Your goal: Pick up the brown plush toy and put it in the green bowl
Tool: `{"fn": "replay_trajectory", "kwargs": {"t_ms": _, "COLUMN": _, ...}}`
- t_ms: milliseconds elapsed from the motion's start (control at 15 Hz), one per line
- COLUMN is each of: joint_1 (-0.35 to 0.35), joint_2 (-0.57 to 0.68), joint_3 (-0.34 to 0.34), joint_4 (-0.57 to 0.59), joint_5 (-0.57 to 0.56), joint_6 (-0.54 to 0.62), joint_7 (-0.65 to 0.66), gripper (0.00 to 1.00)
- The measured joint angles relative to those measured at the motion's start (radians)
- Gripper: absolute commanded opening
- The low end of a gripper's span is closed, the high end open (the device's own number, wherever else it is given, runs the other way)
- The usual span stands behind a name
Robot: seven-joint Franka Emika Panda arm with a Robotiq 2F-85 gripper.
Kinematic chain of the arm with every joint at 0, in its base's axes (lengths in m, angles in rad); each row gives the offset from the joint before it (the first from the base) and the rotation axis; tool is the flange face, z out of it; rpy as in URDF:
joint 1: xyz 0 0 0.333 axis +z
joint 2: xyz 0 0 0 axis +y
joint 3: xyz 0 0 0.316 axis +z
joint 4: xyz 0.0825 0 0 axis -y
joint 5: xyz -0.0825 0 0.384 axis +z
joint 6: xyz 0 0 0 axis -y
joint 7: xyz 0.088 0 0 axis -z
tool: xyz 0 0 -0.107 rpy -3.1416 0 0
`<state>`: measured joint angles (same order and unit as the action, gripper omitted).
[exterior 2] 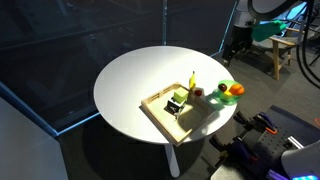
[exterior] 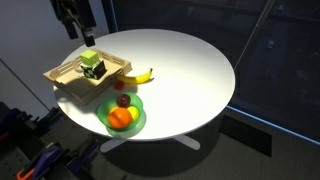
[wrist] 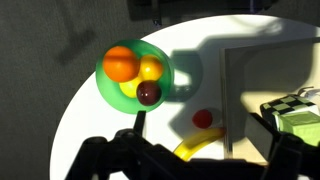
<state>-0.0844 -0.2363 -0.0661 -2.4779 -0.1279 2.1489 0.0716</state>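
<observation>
The gripper (exterior: 80, 32) hangs high above the tray end of the table (exterior: 200, 70), fingers spread wide, nothing between them; the brown plush toy (wrist: 148, 93) sits inside the green bowl (wrist: 108, 88), snug against an orange (wrist: 120, 63) and a yellow fruit (wrist: 151, 68); red ball (wrist: 203, 118) and banana (wrist: 195, 148) lie beside the wooden tray (wrist: 265, 75).

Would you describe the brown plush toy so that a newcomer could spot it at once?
On the round white table, find the bright green bowl beside the wooden tray. The brown plush toy lies inside it, the only dark maroon lump, next to an orange and a yellow piece; the red ball lies outside.
</observation>
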Motion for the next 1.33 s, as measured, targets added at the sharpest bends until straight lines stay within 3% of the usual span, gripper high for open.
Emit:
{"fn": "replay_trajectory", "kwargs": {"t_ms": 667, "joint_1": 0.027, "joint_2": -0.093, "joint_3": 0.019, "joint_4": 0.022, "joint_5": 0.006, "joint_6": -0.224, "joint_7": -0.041, "gripper": 1.0}}
{"fn": "replay_trajectory", "kwargs": {"t_ms": 1333, "joint_1": 0.033, "joint_2": -0.142, "joint_3": 0.02, "joint_4": 0.015, "joint_5": 0.006, "joint_6": -0.259, "joint_7": -0.066, "gripper": 1.0}}
